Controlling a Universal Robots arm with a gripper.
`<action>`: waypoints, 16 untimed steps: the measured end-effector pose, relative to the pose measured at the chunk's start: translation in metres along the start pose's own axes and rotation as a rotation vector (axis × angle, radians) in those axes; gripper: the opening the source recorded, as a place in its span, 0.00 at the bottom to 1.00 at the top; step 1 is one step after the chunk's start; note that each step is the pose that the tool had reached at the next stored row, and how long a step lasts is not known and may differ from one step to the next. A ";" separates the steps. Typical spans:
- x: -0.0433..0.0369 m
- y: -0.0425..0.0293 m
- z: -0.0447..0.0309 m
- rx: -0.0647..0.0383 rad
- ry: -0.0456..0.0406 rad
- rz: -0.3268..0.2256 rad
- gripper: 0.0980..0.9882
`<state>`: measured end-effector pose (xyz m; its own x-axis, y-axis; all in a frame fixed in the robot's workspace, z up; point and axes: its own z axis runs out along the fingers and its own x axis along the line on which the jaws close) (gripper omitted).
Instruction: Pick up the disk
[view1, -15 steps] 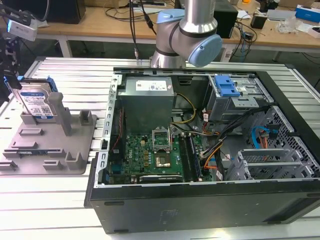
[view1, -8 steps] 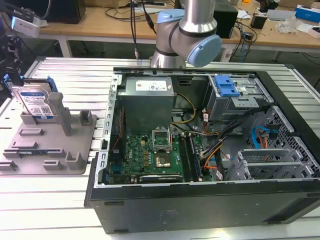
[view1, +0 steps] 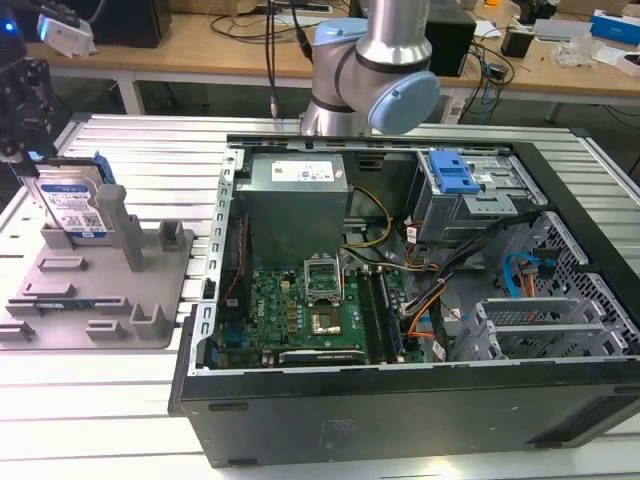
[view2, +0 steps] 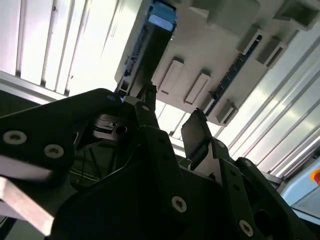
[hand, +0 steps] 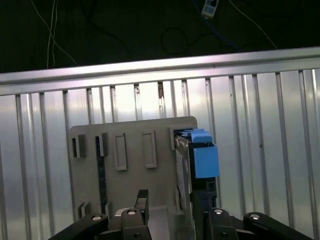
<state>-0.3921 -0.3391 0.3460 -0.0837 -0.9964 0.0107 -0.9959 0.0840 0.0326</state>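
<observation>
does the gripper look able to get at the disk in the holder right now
Likely yes: the disk stands upright in the grey holder with its top edge exposed, and the gripper hovers close by, open, with nothing between. Whether it lines up squarely is unclear.

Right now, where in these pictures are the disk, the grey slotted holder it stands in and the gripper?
disk (view1: 78, 212): exterior view, on its printed label.
grey slotted holder (view1: 105, 285): exterior view, on its bare base.
gripper (hand: 170, 200): first wrist view, midway between its fingertips.
</observation>
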 end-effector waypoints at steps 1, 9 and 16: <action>-0.0046 0.0003 0.0000 0.000 0.0002 -0.001 0.43; -0.0242 0.0163 0.0050 0.003 0.0053 -0.006 0.43; -0.0240 0.0195 0.0103 0.006 0.0068 -0.059 0.43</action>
<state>-0.4098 -0.3136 0.3361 -0.0242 -0.9996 0.0157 -0.9993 0.0246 0.0272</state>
